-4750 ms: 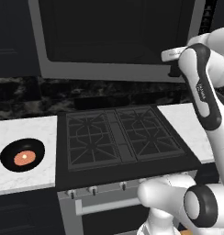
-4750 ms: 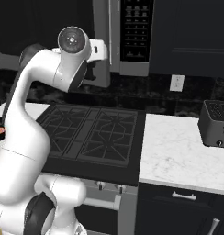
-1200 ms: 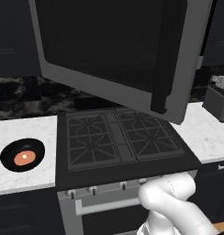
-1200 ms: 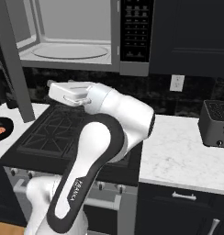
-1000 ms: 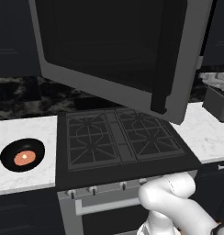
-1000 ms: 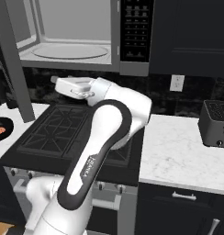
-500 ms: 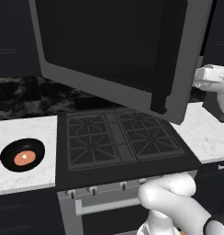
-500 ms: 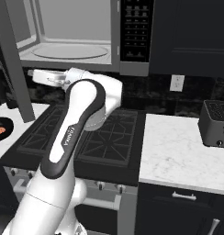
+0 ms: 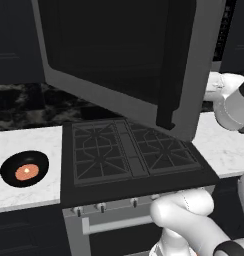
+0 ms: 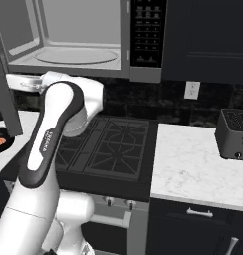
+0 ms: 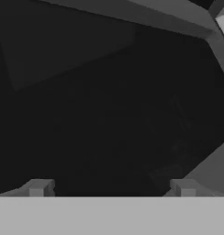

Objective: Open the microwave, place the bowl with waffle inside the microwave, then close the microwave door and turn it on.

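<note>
Your bowl with waffle [image 9: 25, 170] sat on the white counter [image 9: 29, 192] left of the stove [image 9: 129, 155], well apart from the tool [image 11: 111, 188], low and off to its far side past the swung-out microwave door [image 9: 129, 65]. It looked small, rigid and light, but shallow and smooth-walled, so you would likely do best pinching the rim at one side and keeping it level, since the loose waffle could slide. The microwave [image 10: 78, 45] stood open above the stove, its turntable [image 10: 76, 55] bare. Your tool hung just under the microwave's floor, behind the door, with its fingers [image 11: 38, 187] spread wide and holding nothing, looking at dark door glass. A toaster [image 10: 235, 134] sat on the counter on the other side.
</note>
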